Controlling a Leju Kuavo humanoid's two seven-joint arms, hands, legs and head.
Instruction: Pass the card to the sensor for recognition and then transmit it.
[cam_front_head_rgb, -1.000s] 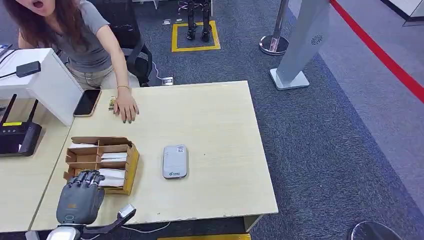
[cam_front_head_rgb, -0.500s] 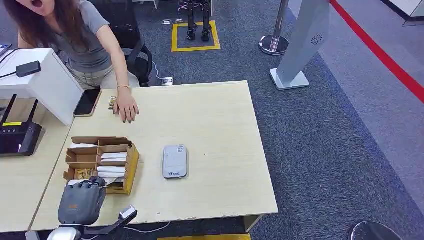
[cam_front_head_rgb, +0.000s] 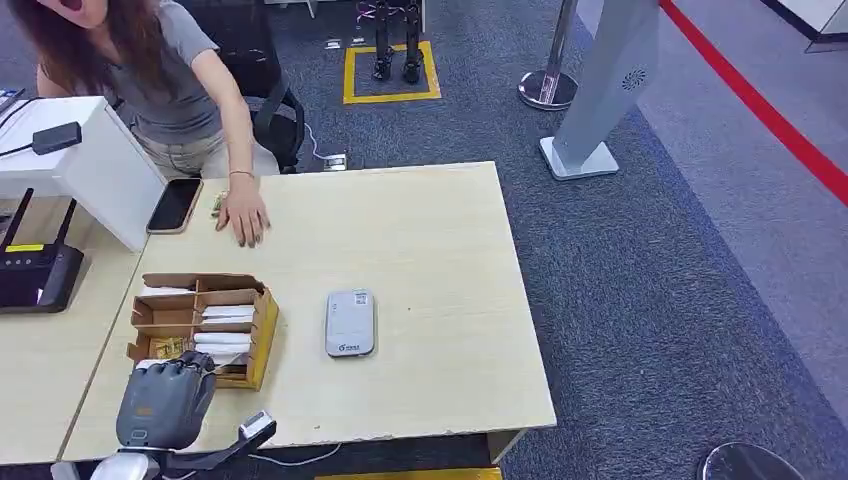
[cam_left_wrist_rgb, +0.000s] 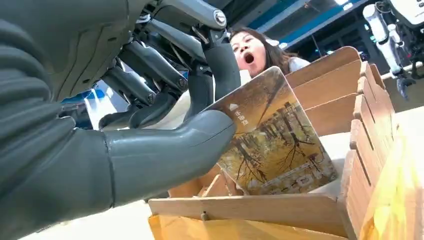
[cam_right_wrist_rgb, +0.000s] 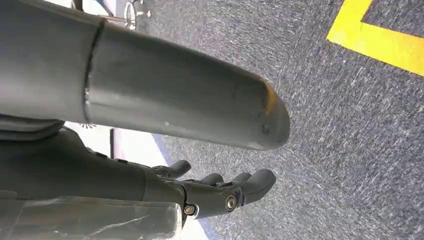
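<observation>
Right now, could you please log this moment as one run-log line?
left hand: pinching card over cardboard box | right hand: hanging, fingers apart | sensor: unused

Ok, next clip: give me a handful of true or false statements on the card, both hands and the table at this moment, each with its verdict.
1. The left hand pinches a card with an autumn tree picture. True.
2. The card is fully clear of the cardboard box. False: in the left wrist view its lower edge sits down among the box dividers.
3. The grey sensor lies on the table, apart from the box. True.
4. The right hand holds a second card. False: it holds nothing, fingers apart over grey carpet.
5. The person's hand rests on the sensor. False: it rests on the table's far side, near a phone.
</observation>
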